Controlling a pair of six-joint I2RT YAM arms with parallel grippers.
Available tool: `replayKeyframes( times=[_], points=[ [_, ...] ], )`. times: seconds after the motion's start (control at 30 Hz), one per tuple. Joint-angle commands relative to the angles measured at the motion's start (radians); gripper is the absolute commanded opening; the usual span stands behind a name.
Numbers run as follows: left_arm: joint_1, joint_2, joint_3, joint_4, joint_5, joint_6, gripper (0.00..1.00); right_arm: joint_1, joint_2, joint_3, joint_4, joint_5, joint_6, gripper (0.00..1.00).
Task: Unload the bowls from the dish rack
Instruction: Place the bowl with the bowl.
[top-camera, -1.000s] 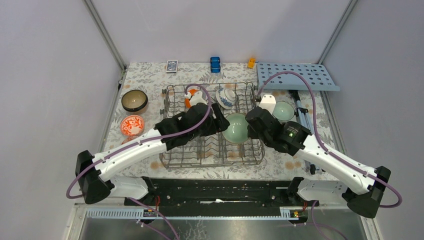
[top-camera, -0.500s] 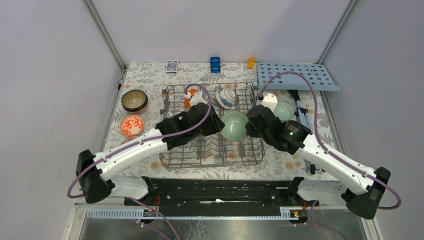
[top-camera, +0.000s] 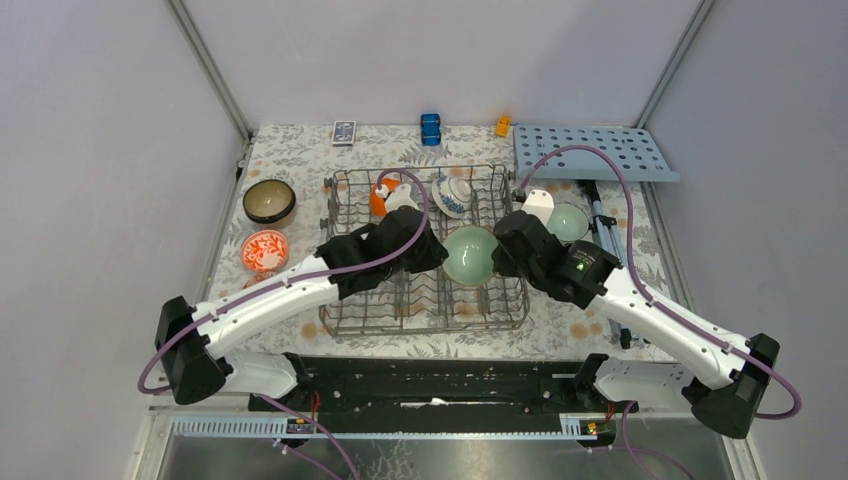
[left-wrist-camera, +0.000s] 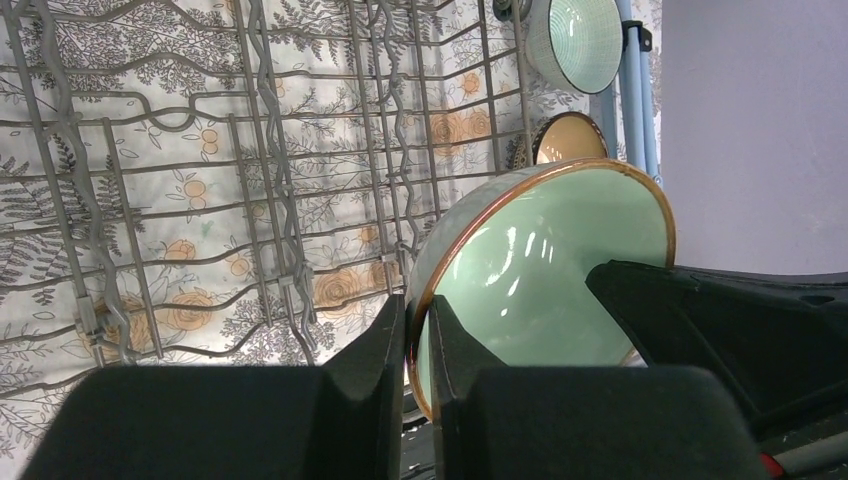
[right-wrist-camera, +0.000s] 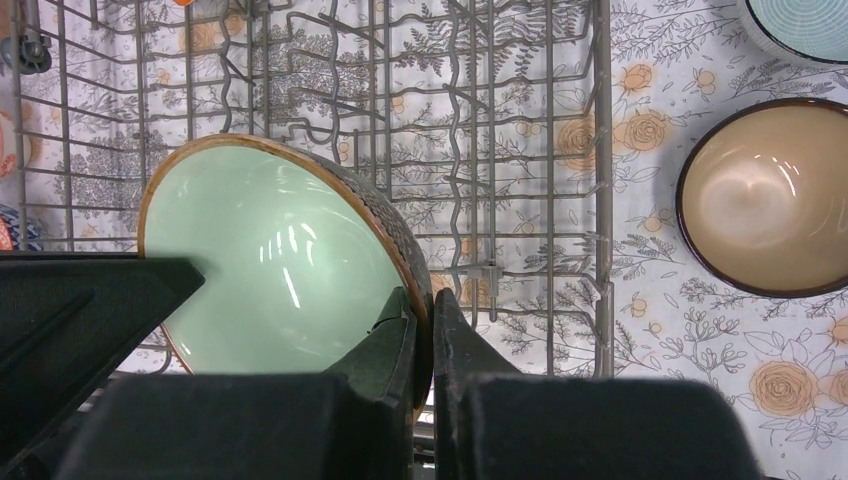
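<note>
One pale green glazed ceramic bowl with a brown rim (top-camera: 470, 254) is held tilted over the right half of the grey wire dish rack (top-camera: 440, 306), near its right wall. The left gripper (left-wrist-camera: 418, 335) and the right gripper (right-wrist-camera: 425, 315) each clench its rim, on opposite sides. Just beyond that wall, a tan round bowl (right-wrist-camera: 770, 195) and a teal ribbed bowl (top-camera: 568, 222) sit on the floral tablecloth (top-camera: 300, 150). A strip of cloth shows along the rack's near edge.

The right wrist view's top corner cuts off most of a teal bowl (right-wrist-camera: 805, 22).
</note>
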Motion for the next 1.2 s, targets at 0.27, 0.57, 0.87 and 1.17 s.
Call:
replayKeyframes(
  times=[0.27,0.57,0.87,1.17],
  points=[
    [0.005,0.015,0.001,0.026,0.002,0.047,0.30,-0.007,-0.009,0.056,0.075,-0.014,0.017,0.00],
    [0.006,0.012,0.003,0.027,-0.001,0.066,0.00,-0.008,-0.003,0.053,0.074,-0.032,-0.008,0.00],
    [0.006,-0.001,0.017,0.027,-0.006,0.071,0.00,-0.008,0.059,0.172,-0.042,-0.075,-0.160,0.47],
    [0.006,0.008,0.032,0.031,0.003,0.063,0.00,-0.007,0.113,0.192,-0.109,-0.096,-0.215,0.55]
  ],
)
